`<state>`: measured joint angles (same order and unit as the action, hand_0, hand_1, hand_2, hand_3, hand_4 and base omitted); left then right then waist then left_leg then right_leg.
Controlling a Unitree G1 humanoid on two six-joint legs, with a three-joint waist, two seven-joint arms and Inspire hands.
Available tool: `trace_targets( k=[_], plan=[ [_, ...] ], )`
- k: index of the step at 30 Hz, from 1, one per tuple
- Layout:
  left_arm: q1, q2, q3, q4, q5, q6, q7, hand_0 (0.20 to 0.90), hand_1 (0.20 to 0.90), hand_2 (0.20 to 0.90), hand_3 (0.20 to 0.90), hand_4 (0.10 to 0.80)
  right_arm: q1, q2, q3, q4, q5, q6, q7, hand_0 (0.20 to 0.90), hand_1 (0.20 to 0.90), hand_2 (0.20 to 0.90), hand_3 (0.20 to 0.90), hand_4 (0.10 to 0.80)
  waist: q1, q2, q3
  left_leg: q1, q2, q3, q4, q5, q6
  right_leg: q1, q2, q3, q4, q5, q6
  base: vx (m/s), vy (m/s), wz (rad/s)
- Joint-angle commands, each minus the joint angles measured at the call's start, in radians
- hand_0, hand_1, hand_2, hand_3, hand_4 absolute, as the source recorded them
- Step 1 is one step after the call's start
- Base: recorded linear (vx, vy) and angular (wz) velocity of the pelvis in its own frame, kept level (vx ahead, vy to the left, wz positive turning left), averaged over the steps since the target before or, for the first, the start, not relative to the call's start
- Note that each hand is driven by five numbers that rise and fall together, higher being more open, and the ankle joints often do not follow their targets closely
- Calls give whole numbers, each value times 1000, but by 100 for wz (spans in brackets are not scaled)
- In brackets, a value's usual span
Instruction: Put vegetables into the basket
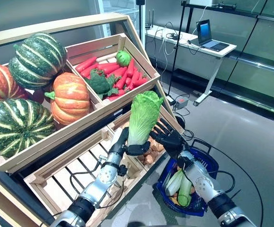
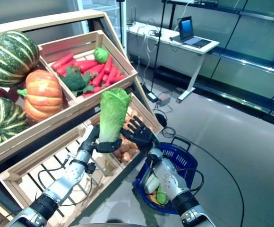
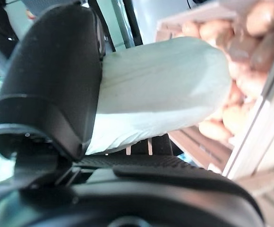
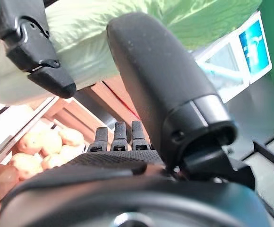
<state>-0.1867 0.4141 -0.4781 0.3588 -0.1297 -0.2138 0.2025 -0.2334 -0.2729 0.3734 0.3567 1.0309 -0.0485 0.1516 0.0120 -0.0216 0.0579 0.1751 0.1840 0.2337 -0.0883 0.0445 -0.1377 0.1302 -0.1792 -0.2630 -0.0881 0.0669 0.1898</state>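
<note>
Cabbage point(image 1: 144, 117), a long leafy head, stands upright in the left hand point(image 1: 136, 147), whose fingers and thumb are curled round its pale stem end, above the crate of potatoes point(image 1: 152, 152). The right hand point(image 1: 167, 137) waits just beside it at about 3 o'clock, fingers spread wide and holding nothing. The blue basket point(image 1: 209, 163) sits on the floor toward 4 o'clock of the cabbage, with some greens already in it. For a clean handover, I judge the right hand should close round the stem low down, by the left hand's grip, before that lets go, then lower it rather than drop it. The basket's inside is partly covered by the right arm, so its free room is hard to gauge, and whether the right fingers touch the leaves cannot be told.
</note>
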Motion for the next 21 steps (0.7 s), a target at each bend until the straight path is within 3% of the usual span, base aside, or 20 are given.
trace_targets(
  k=[1, 11, 21],
  plan=[
    [-97, -21, -77, 4, -20, -141, -99, 300, 300, 300, 300, 400, -233, 55, -83, -134, 69, -85, 201, 900, 900, 900, 900, 800, 0, 0, -50, -37, -28, 5, 1, -58, 33, 3, 4, -6, 16, -31, -11, -4, -14, 5],
    [-118, -8, -74, 99, -14, -128, -220, 300, 300, 300, 300, 400, -304, -8, -106, -217, 134, -95, 414, 900, 900, 900, 900, 800, -5, 2, -49, -43, -25, -4, 1, -57, 32, -2, 5, 10, 17, -35, -10, -2, -4, 1],
    [-124, -22, -71, 161, 19, -126, -253, 300, 300, 300, 300, 400, -334, -6, -106, -239, 200, 4, 518, 900, 900, 900, 900, 800, -8, 0, -57, -50, -25, -7, 1, -56, 32, -7, 5, 21, 16, -39, -9, 0, 0, 0]
  ],
)
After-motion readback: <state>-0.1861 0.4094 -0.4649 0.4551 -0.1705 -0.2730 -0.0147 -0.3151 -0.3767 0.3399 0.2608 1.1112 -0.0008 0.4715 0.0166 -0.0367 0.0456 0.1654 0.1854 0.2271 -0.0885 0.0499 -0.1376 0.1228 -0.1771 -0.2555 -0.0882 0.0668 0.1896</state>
